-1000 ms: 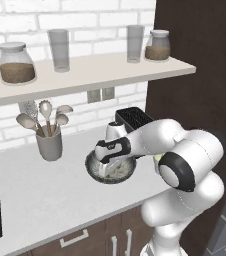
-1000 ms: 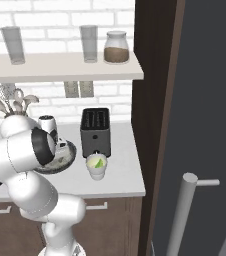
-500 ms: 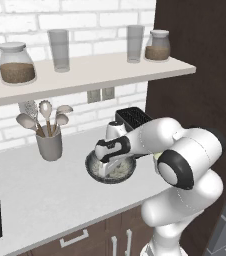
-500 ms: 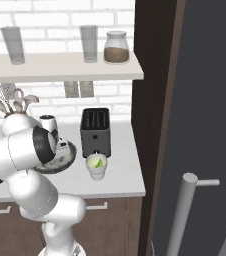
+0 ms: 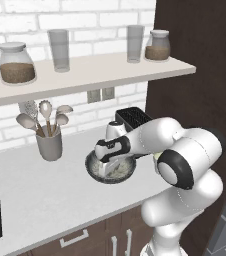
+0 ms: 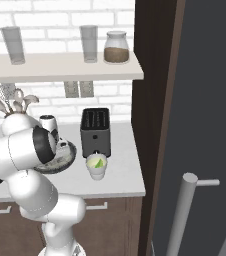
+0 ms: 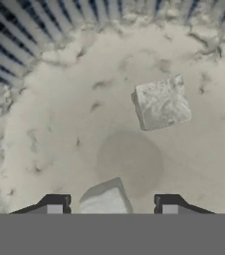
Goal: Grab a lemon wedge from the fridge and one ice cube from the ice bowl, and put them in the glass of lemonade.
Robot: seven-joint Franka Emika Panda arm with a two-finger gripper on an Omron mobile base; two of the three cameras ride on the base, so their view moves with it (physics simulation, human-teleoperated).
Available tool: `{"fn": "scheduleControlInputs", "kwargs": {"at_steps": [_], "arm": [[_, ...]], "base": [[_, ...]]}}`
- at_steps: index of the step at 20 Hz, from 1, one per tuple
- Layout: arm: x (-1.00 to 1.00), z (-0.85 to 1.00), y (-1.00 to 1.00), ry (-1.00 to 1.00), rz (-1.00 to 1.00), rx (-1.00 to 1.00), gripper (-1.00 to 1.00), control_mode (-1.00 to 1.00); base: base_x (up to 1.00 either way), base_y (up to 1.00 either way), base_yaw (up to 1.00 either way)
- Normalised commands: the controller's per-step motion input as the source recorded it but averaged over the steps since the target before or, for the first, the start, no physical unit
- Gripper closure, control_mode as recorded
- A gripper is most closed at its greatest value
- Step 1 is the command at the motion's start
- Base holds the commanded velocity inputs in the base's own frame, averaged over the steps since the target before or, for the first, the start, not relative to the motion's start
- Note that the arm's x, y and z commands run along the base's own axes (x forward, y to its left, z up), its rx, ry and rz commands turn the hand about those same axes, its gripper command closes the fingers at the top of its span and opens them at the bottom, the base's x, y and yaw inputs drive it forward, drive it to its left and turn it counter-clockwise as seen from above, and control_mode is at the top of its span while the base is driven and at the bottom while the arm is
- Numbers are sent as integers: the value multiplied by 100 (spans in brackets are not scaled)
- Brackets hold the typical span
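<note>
The white-brick kitchen wall is running across the back, with a pale shelf [image 6: 60, 67] carrying two tall clear glasses [image 6: 89, 43] and, in the left base view, two jars [image 5: 16, 62]. At the right the dark grey fridge [image 6: 205, 100] is looming, one silver bar handle [image 6: 182, 210] showing. Below, the light counter [image 5: 40, 195] is holding one black toaster [image 6: 95, 132] at the far side, one grey utensil holder [image 5: 49, 142] to the left, and one ice bowl [image 5: 92, 172] in the middle.

The arm is reaching down into that bowl, and the gripper [image 7: 112, 205] is sitting low over the speckled floor, jaws part-way in with one ice cube [image 7: 103, 199] lying right between the finger tips [image 7: 55, 205]. Whether the pads are already biting on it, I cannot tell. A second ice cube [image 7: 162, 103] is lying well apart, farther into the bowl: two cubes counted.

Just right of the bowl, near the toaster's front, the glass of lemonade [image 6: 96, 166] is standing upright, and one lemon wedge [image 6: 99, 162] is already floating in it, so the fruit half looks done.

For this step, the squeeze wants to be centred and gentle on the cube's flat sides, since ice is likely to squirt out. Then lift straight up clear of the rim before swinging right to the cup.
</note>
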Motion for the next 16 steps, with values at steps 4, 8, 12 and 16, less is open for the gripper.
{"fn": "scheduleControlInputs", "kwargs": {"at_steps": [4,8,12,16], "arm": [[0,0,0,0,0,0,100,-100],[0,0,0,0,0,0,100,-100],[-4,0,0,0,0,0,100,-100],[-39,35,0,-3,0,0,100,-100]], "base": [[0,0,0],[0,0,0],[0,0,0],[0,0,0]]}}
